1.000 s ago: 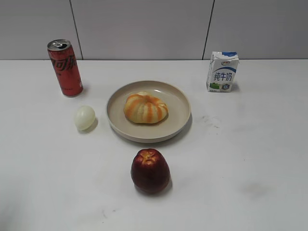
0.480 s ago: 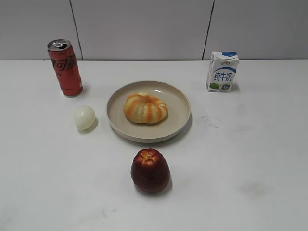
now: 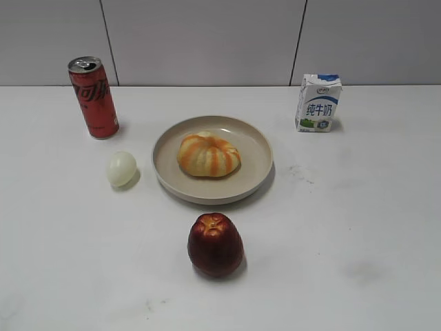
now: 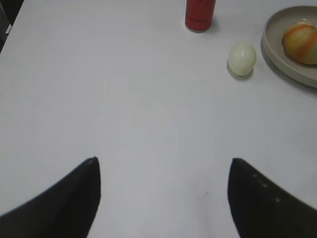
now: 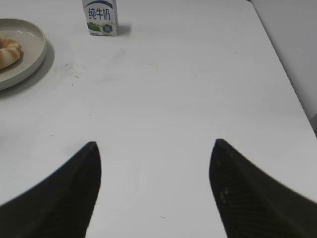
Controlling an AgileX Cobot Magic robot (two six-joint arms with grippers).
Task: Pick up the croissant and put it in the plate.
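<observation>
The croissant (image 3: 209, 154), a puffy round pastry with orange and cream stripes, lies inside the beige plate (image 3: 256, 165) at the table's middle. Both also show at the right edge of the left wrist view, croissant (image 4: 301, 42) and plate (image 4: 277, 49), and at the left edge of the right wrist view, croissant (image 5: 7, 51) and plate (image 5: 34, 54). My left gripper (image 4: 163, 163) is open and empty over bare table, well left of the plate. My right gripper (image 5: 154, 146) is open and empty over bare table, right of the plate. Neither gripper shows in the exterior view.
A red soda can (image 3: 93, 97) stands at the back left. A pale egg (image 3: 121, 168) lies just left of the plate. A dark red apple (image 3: 215, 245) sits in front of the plate. A milk carton (image 3: 318, 103) stands at the back right.
</observation>
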